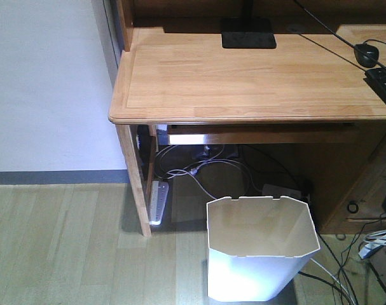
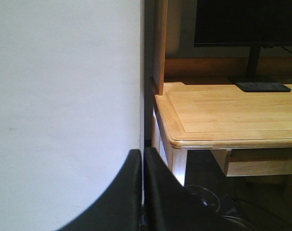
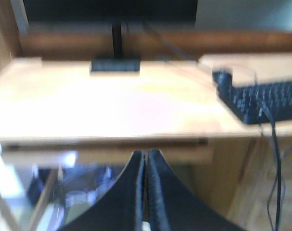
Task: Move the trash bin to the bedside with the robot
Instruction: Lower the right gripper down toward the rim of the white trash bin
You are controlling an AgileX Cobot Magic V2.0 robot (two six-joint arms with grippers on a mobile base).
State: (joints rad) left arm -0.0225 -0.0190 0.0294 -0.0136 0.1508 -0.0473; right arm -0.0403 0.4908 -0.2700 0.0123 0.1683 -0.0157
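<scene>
The trash bin [image 1: 262,251] is a white plastic container with an angular rim of several straight sides, and small notches are cut in the far edge of this rim. Its walls become narrower toward the base, and its inside looks empty and pale. It stands upright on the light wooden floor [image 1: 59,248], in front of the open space under the wooden desk [image 1: 243,76], near the right half of the desk and well apart from the desk leg [image 1: 137,181]. Behind the bin, under the desk, lie several cables [image 1: 208,168] and a white power strip [image 1: 158,200] that leans beside the leg. On the desk there are a black monitor base [image 1: 248,33], a dark mouse [image 1: 368,53] and a corner of a black keyboard [image 1: 385,82]. I cannot read any brand, label or writing on the bin or on other things. The left gripper [image 2: 142,192] has its two black fingers pressed together with nothing between them, next to a white wall [image 2: 64,96]. The right gripper [image 3: 146,192] is also closed on nothing; this view is blurred.
</scene>
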